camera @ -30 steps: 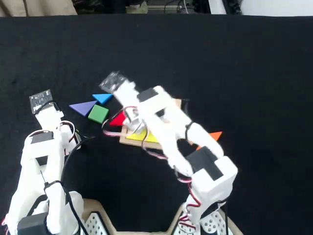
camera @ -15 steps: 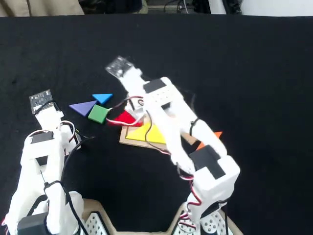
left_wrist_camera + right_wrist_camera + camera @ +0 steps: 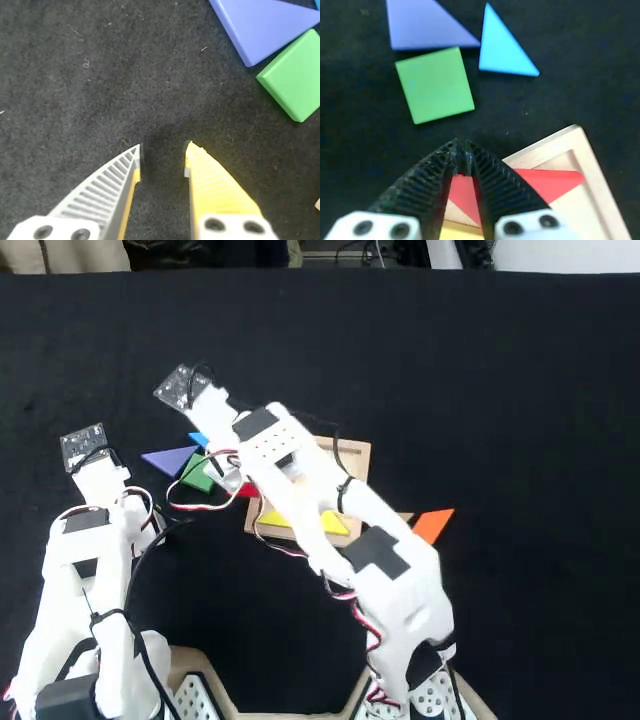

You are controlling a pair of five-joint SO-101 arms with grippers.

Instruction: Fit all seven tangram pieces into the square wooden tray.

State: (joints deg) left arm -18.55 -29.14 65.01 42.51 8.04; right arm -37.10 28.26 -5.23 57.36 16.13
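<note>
We see the right gripper (image 3: 463, 147) hanging low over the black table (image 3: 500, 370), just off one corner of the square wooden tray (image 3: 540, 150). Its dark ribbed fingers (image 3: 495, 185) are pressed together at the tips with nothing caught between them. Below them a red triangle (image 3: 547, 180) lies at the tray's corner; we cannot tell whether it sits fully flat inside. A yellow triangle (image 3: 322, 523) lies in the tray beside it.

Just ahead of the fingertips sits the green square (image 3: 435, 84) on the cloth, close to the tray but apart from it. Beyond the square lie the purple triangle (image 3: 422, 25) and the light blue triangle (image 3: 502, 47), near each other. An orange triangle (image 3: 432, 524) rests on the table off the tray's far side, right beside a tan piece.

The left gripper (image 3: 162, 149) hovers over bare cloth with its fingers a little apart and nothing between them, the purple triangle and green square lying off to one side of it.
</note>
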